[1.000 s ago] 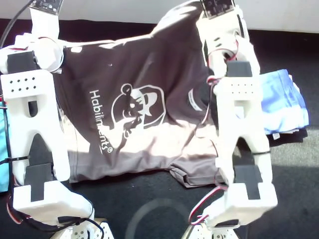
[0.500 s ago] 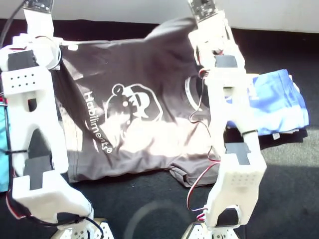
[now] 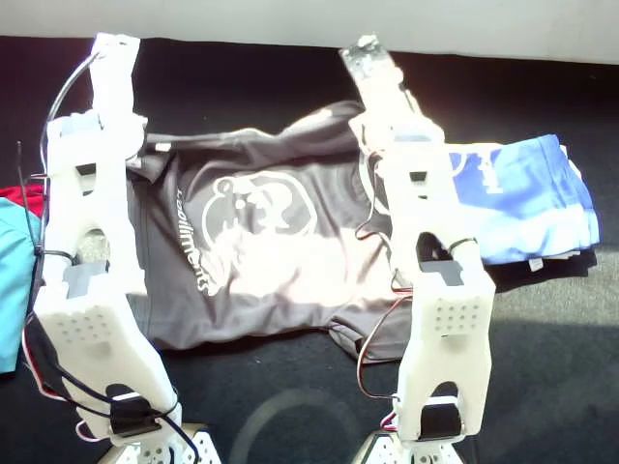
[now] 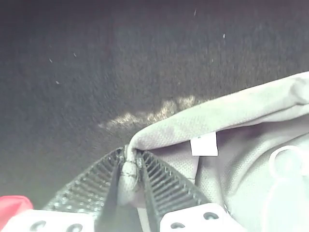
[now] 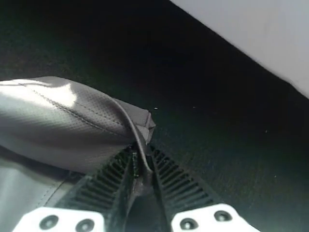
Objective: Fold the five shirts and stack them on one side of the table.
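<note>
As it lies spread, grey shirt [image 3: 290, 290], white print [image 3: 261, 205], creased.

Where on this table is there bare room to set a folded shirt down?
Free: the far strip between grey shirt and white wall; the near corner before the blue stack. Crowded: centre, left edge with the teal shirt.

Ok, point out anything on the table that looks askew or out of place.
The grey shirt is not flat: its near hem is bunched into a folded-over flap beside the right arm. Nothing looks spilled or damaged.
</note>
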`<state>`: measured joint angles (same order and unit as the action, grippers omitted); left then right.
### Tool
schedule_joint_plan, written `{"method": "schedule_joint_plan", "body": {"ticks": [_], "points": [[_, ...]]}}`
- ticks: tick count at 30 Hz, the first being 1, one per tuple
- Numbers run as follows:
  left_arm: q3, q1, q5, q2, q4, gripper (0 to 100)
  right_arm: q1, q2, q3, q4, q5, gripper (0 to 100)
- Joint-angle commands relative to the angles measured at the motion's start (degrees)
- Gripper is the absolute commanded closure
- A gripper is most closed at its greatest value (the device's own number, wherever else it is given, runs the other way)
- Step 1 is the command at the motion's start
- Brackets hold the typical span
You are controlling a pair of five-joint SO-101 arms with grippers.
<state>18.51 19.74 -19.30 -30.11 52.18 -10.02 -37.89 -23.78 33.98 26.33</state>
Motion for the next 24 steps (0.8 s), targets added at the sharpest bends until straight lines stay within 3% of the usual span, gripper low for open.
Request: {"method": "schedule_joint_plan", "body": {"ticks": [1, 7, 24], "points": [[0.75, -0.13, 0.09, 0.75, 4.22, 99, -0.22, 0.75, -3.47, 2.15, -4.75, 99.2], [3.47, 0.04, -0.09, 5.58, 12.66, 99, 1.45, 3.91, -8.66, 11.3, -13.19, 99.2], [11.3, -0.13, -12.75, 15.25, 34.9, 99, 4.62, 16.31, -11.38, 32.84, -13.45, 99.2]]}}
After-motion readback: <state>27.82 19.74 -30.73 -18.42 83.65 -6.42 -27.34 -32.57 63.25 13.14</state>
